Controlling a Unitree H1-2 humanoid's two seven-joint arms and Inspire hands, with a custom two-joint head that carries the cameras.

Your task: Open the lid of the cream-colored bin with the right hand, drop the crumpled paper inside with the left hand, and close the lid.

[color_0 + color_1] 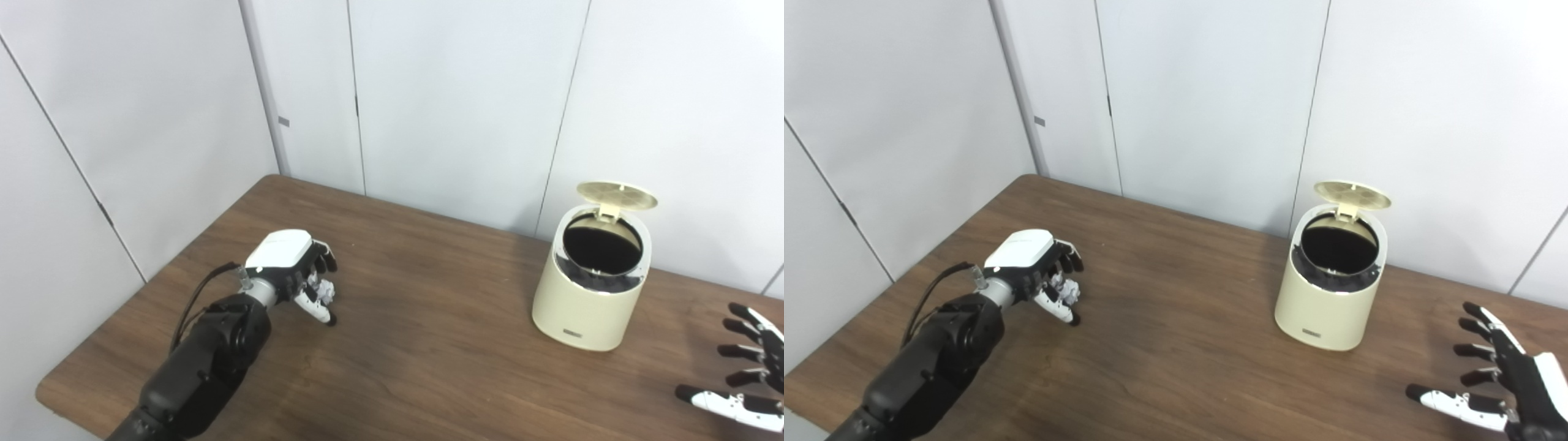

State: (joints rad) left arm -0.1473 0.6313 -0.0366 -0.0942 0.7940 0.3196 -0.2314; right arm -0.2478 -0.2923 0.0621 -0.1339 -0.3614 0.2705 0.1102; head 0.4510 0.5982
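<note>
White wall panels close off the back and left of the scene; in front of them you see a brown wood-grain bench (429,343) that carries everything.

Bin (585,300): cream, upright, on the right half of the bench near the back wall. Its lid (617,194) stands tipped up at the rear hinge, so the dark mouth faces up and slightly toward you. The opening step looks done.

Left hand (294,269): on the left half of the bench, low over the wood, white back uppermost. Its fingers (318,306) are curled around the paper (323,289), a small crumpled white wad that shows between thumb and fingers. You cannot tell whether the wad is already clear of the bench.

Right hand (1500,380): at the lower right edge, palm facing left, fingers spread wide and holding nothing. It sits in front of the bin and to its right and is much the nearer hand to the lid.

Key relation: the bin mouth lies well apart from the paper, to the right of the left hand and higher than it. The coming move is therefore likely a lift and a long carry rightward across the bare middle of the bench, ending above the mouth in front of the raised lid.

View difference: the right eye view shows the right hand's white back and wrist; the left eye view cuts them off at the frame edge.
</note>
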